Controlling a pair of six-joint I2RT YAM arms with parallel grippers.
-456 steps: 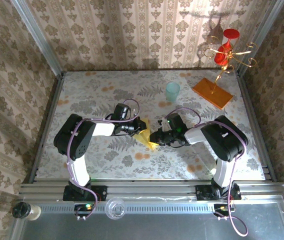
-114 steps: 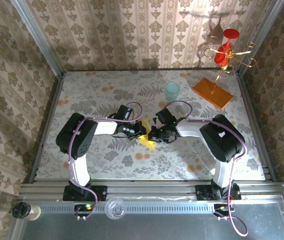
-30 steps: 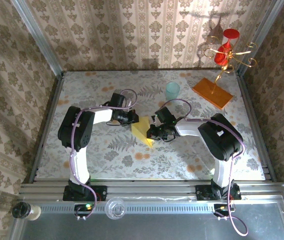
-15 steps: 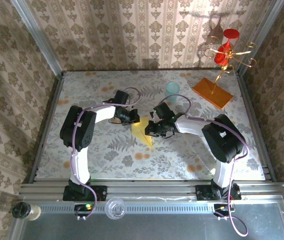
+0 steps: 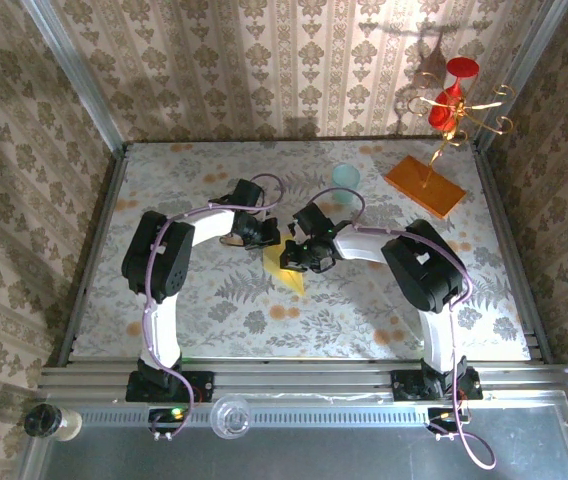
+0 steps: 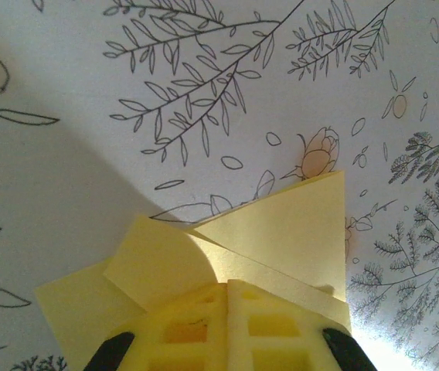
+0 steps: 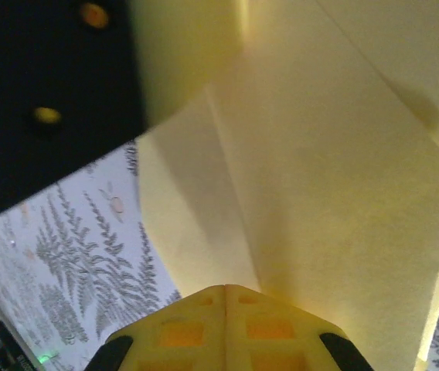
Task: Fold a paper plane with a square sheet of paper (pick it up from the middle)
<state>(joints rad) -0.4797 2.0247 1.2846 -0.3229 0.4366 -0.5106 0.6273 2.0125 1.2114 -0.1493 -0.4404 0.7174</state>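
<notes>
walls (image 5: 294, 60): beige damask wallpaper | tabletop (image 5: 214, 310): pale floral-fern print | near edge: aluminium rail (image 5: 304, 385)

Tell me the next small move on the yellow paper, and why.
Probably drag the shut right gripper across the raised flap to flatten its crease, with the shut left gripper pinning the folded yellow paper. The flap looks curled up off the layer below instead of lying flat.

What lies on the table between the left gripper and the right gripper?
The folded yellow paper lies between the left gripper and the right gripper, as the top view shows.
</notes>
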